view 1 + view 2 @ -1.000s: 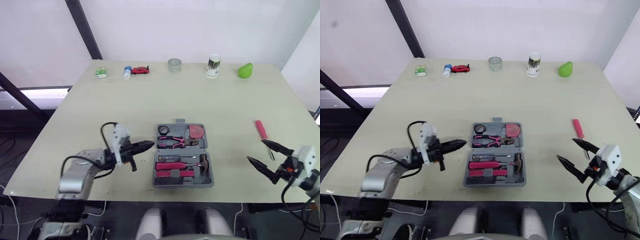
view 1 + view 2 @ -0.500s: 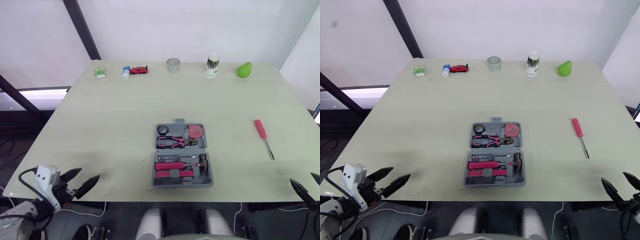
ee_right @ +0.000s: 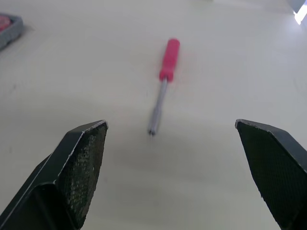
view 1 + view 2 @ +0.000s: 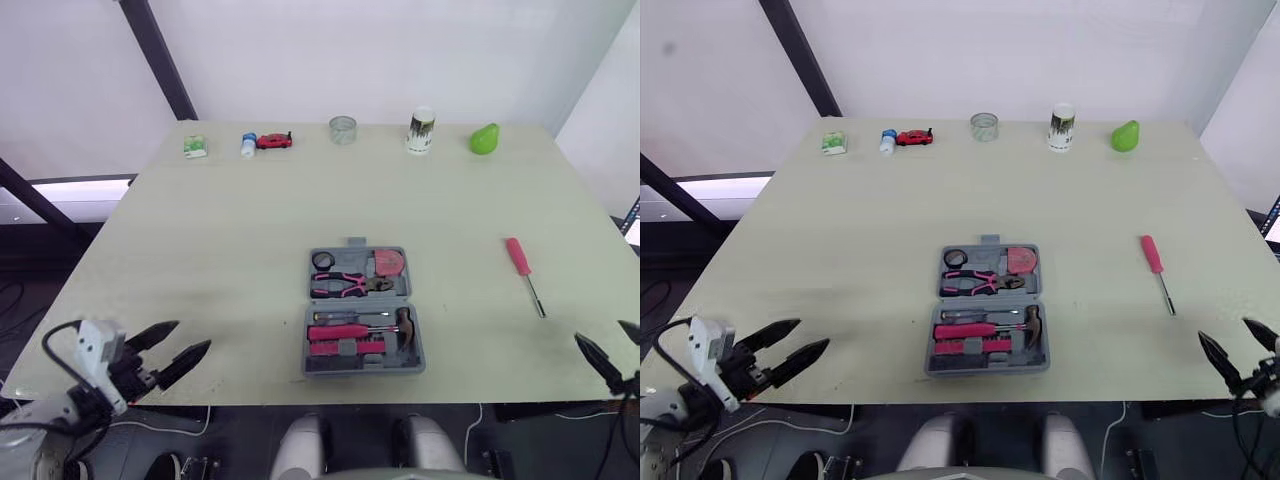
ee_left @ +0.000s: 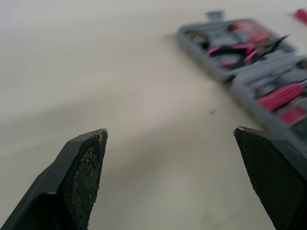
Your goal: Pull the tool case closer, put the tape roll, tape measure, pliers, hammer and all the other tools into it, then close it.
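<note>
Both left gripper point(image 4: 192, 334) and right gripper point(image 4: 600, 331) gape empty; tool case point(image 4: 412, 362) open, screwdriver point(image 4: 518, 257) lying outside

No text, number or brand can be read anywhere. The can point(image 4: 421, 131) at the far edge of the table carries a dark printed label, and the small green packet point(image 4: 194, 146) has some print, but both are too small to make out. The tool case point(image 4: 362, 367) shows no legible lettering
</note>
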`<state>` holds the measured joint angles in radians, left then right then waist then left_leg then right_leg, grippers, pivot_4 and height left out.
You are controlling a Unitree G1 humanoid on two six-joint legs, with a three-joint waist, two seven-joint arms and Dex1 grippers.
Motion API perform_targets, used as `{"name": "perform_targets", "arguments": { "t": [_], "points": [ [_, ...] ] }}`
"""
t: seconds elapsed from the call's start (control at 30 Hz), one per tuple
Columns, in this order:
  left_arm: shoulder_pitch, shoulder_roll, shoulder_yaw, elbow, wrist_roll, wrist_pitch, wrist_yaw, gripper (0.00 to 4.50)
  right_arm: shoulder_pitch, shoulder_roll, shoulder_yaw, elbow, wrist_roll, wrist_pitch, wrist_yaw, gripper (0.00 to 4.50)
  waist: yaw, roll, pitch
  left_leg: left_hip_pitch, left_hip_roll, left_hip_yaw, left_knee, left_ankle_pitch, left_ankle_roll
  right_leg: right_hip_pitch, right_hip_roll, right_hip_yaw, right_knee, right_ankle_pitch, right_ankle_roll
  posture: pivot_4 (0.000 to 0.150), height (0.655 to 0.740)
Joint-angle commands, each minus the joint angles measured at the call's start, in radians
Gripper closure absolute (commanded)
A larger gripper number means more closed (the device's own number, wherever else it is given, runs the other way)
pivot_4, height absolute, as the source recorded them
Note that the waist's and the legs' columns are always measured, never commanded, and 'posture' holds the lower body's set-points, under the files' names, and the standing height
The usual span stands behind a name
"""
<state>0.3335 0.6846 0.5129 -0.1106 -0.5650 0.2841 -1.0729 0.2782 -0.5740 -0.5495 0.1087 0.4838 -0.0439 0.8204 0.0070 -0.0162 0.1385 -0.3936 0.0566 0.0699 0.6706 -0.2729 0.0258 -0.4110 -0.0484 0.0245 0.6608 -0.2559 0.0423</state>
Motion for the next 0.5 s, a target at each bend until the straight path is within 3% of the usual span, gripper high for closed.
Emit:
{"name": "perform_targets", "arguments": {
  "t": [0.03,0.23,0.5],
  "points": [
    [-0.035,0.059,-0.031,-0.086,-0.03,0.025,-0.046,0.02,-0.057,-0.003,0.032,-0.071,0.005,0.077,-0.067,0.0,0.0,0.0,0.0,0.0,0.0,0.0,0.0,0.0,0.0,0.0,0.0,0.0,0.0,0.0,0.0,0.15,0.74],
    [-0.217,0.132,-0.13,-0.185,-0.094,0.103,-0.087,0.02,-0.27,0.011,0.157,-0.039,-0.052,0.224,-0.196,0.0,-0.001,-0.001,0.003,-0.001,-0.001,0.002,0.0,0.0,0.0,0.0,0.0,0.0,0.0,0.0,0.0,0.15,0.74],
    [-0.454,0.177,-0.274,-0.227,-0.138,0.155,-0.166,0.02,-0.52,0.014,0.255,0.251,-0.164,0.283,-0.281,0.0,-0.012,0.0,0.004,-0.004,-0.001,0.002,-0.001,0.0,0.0,-0.002,0.002,-0.002,0.0,0.002,0.003,0.15,0.74]
  ]
}}
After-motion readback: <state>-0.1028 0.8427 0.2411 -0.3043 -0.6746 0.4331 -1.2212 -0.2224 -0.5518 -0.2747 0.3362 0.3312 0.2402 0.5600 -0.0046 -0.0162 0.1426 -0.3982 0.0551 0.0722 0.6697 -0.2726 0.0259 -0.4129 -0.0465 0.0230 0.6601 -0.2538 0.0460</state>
